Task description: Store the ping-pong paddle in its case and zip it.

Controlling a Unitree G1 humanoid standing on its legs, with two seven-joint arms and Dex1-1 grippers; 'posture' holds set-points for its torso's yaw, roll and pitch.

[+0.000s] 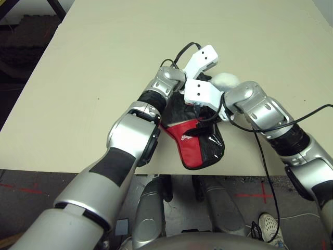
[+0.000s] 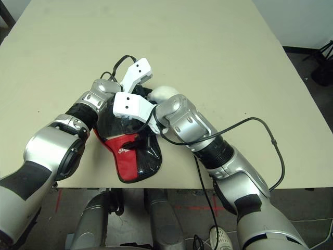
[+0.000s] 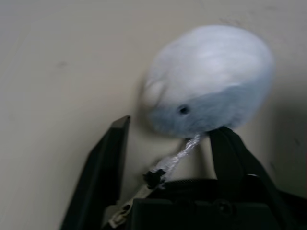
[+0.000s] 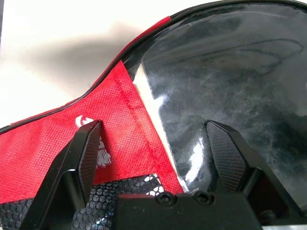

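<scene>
From the head, one case (image 1: pixel 200 148), red and black with a mesh pocket, lies at the near edge of the tan bench (image 1: pixel 104 52) under both arms. The left wrist view shows the left tool (image 3: pixel 168 148) half open just short of one fluffy grey-blue pouch (image 3: pixel 211 81), the zipper pull (image 3: pixel 122 213) between its fingers. The right wrist view shows the right tool (image 4: pixel 158 148) wide open over the red cloth and one paddle (image 4: pixel 230 96), its black face shiny inside.

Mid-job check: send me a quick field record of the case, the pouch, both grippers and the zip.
case: black and red, lying at the table's near edge
pouch: pale, soft, just past the case, tied by a string to the zipper pull
left gripper: open, string between its fingers
right gripper: open, over the case's clear window
zip: extent closed unclear
</scene>
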